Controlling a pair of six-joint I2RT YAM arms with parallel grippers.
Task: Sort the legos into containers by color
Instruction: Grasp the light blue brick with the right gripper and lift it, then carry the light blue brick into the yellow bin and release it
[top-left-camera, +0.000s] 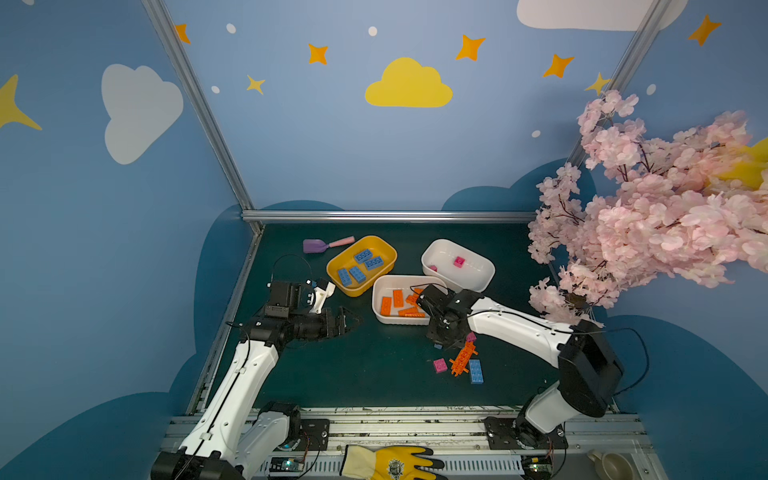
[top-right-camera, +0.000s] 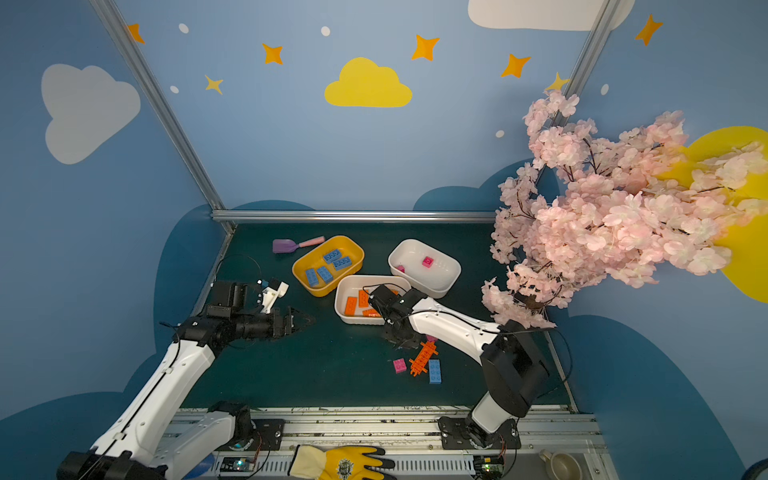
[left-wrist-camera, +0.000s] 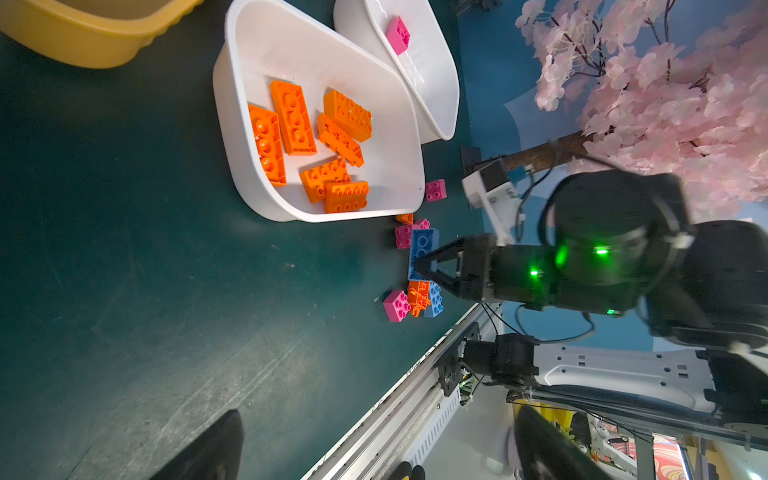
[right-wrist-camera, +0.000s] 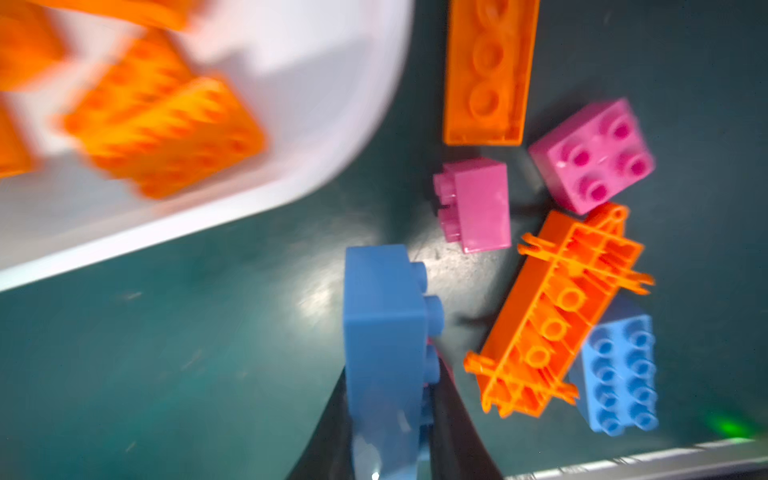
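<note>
Right wrist view: we see the right gripper (right-wrist-camera: 390, 395) clamped on a blue brick (right-wrist-camera: 384, 324), which is turned on its side with its studs pointing sideways, close to the dark green mat (right-wrist-camera: 187, 353). Beside it lie loose pieces: two pink bricks (right-wrist-camera: 473, 205), a flat orange brick (right-wrist-camera: 486, 75), and the spiky orange piece (right-wrist-camera: 557, 316) touching a second blue brick (right-wrist-camera: 619, 374).

In both top views three tubs sit toward the far middle of the mat. The yellow tub (top-left-camera: 384, 248), on the left, holds four blue bricks (top-left-camera: 357, 274). The near white tub (top-left-camera: 384, 284), just right of it and nearer to us, holds orange bricks (top-left-camera: 385, 305); the left wrist view shows six of them. The far white tub (top-left-camera: 478, 270), on the right, holds one pink brick (top-left-camera: 459, 261) in plain sight and a second pink piece (top-left-camera: 433, 268) partly hidden by its left wall.

The held brick is just off the near right corner of the near white tub. The left gripper (top-left-camera: 347, 322) hangs wide open and empty over bare mat, left of the near white tub. A purple scoop (top-left-camera: 316, 246) lies to the far left of the yellow tub.
</note>
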